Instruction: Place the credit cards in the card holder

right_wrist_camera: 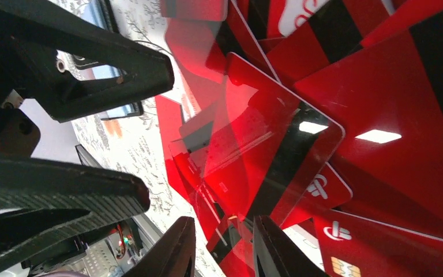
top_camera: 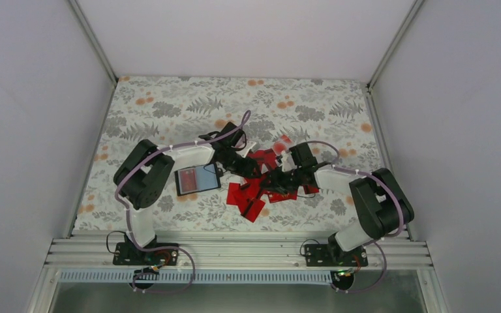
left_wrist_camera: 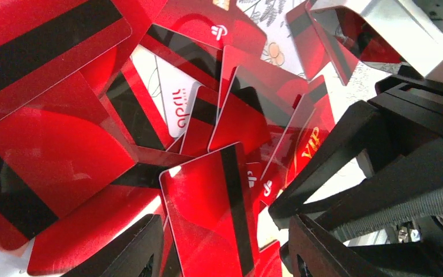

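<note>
Right hand [right_wrist_camera: 224, 226]: jaws narrow around a tilted credit card [right_wrist_camera: 277, 144]; grip cannot be confirmed. Left hand [left_wrist_camera: 225, 224]: released, straddling the credit cards [top_camera: 261, 186] heaped just right of the card holder [top_camera: 197, 179], which lies open on the worktop [top_camera: 169, 111], apparently for loading.

Tabletop [top_camera: 169, 111] covered in white cloth printed with grey ferns and orange flowers. The same print shows in both wrist views, in gaps [left_wrist_camera: 265, 52] [right_wrist_camera: 144, 144]. Plain white walls on three sides: left wall [top_camera: 26, 130], back wall [top_camera: 248, 32], right wall [top_camera: 463, 130]. Aluminium corner posts [top_camera: 91, 39] run up at both back corners. Ribbed aluminium rail [top_camera: 235, 251] along near edge. Below it a slotted strip [top_camera: 235, 276], then grey sheet metal [top_camera: 235, 300].
</note>
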Action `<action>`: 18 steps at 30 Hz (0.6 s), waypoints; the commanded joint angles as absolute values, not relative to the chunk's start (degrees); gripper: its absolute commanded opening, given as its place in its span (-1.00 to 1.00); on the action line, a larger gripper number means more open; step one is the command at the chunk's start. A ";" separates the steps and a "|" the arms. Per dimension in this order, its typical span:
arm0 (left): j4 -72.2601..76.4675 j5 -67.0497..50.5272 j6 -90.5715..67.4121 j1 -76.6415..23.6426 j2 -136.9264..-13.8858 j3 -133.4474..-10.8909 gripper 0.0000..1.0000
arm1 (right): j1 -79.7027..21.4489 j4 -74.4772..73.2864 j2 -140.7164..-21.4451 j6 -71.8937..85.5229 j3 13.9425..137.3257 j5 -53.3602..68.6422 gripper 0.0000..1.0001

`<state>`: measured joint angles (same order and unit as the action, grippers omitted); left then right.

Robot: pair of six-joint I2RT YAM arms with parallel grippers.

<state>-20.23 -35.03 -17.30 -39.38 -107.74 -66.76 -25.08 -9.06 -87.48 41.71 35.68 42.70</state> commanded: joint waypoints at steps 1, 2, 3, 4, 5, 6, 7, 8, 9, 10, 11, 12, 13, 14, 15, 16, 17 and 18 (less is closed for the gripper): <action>-21.29 -36.81 -15.29 -39.64 -109.82 -69.24 0.10 | -24.82 -5.78 -90.15 41.75 34.01 43.45 -0.49; -21.35 -36.92 -15.29 -39.68 -110.08 -69.32 0.09 | -24.87 -5.24 -90.85 41.68 33.79 43.58 -0.50; -21.36 -36.92 -15.29 -39.72 -110.29 -69.37 0.09 | -24.87 -4.81 -91.61 41.63 33.63 43.71 -0.51; -21.39 -36.91 -15.29 -39.73 -110.53 -69.51 0.09 | -24.86 -4.40 -92.34 41.51 33.50 43.83 -0.53; -21.49 -37.06 -15.23 -39.73 -110.86 -69.63 0.09 | -24.82 -4.04 -92.89 41.37 33.27 43.88 -0.54; -21.58 -37.28 -15.13 -39.77 -111.28 -69.90 0.09 | -24.87 -3.74 -93.49 41.25 33.11 43.86 -0.55; -21.84 -37.66 -14.97 -39.86 -111.82 -70.14 0.09 | -24.87 -3.50 -93.97 41.06 32.89 43.86 -0.55; -22.01 -37.99 -14.80 -39.90 -112.20 -70.46 0.09 | -24.87 -3.50 -94.52 40.88 32.76 43.74 -0.56; -22.03 -38.31 -14.63 -40.04 -112.57 -70.55 0.09 | -24.87 -3.47 -94.81 40.68 32.63 43.64 -0.56; -22.11 -38.59 -14.47 -40.19 -112.93 -70.69 0.09 | -24.90 -3.32 -94.84 40.56 32.39 43.47 -0.56; -22.31 -38.80 -14.28 -40.29 -113.32 -70.88 0.09 | -24.82 -3.26 -96.21 40.39 32.20 43.31 -0.57; -22.55 -38.92 -14.10 -40.40 -113.68 -71.15 0.09 | -24.87 -3.30 -96.90 40.28 32.11 43.13 -0.58; -23.08 -38.76 -13.85 -40.43 -114.08 -71.45 0.09 | -24.85 -3.39 -97.22 40.18 32.02 42.95 -0.58; -23.54 -38.50 -13.62 -40.43 -114.34 -71.65 0.09 | -24.87 -3.41 -97.51 40.02 31.93 42.85 -0.59; -23.88 -38.35 -13.50 -40.46 -114.53 -71.83 0.09 | -24.87 -3.55 -97.79 39.86 32.05 42.69 -0.59; -24.52 -37.02 -13.39 -40.54 -114.70 -72.12 0.09 | -24.86 -3.65 -98.07 39.68 32.07 42.50 -0.59; -25.05 -35.07 -13.44 -40.52 -114.59 -72.34 0.08 | -24.87 -3.88 -98.28 39.30 32.21 42.38 -0.59; -25.14 -33.77 -13.45 -40.47 -114.28 -72.31 0.08 | -24.84 -4.13 -98.51 39.11 32.33 42.24 -0.59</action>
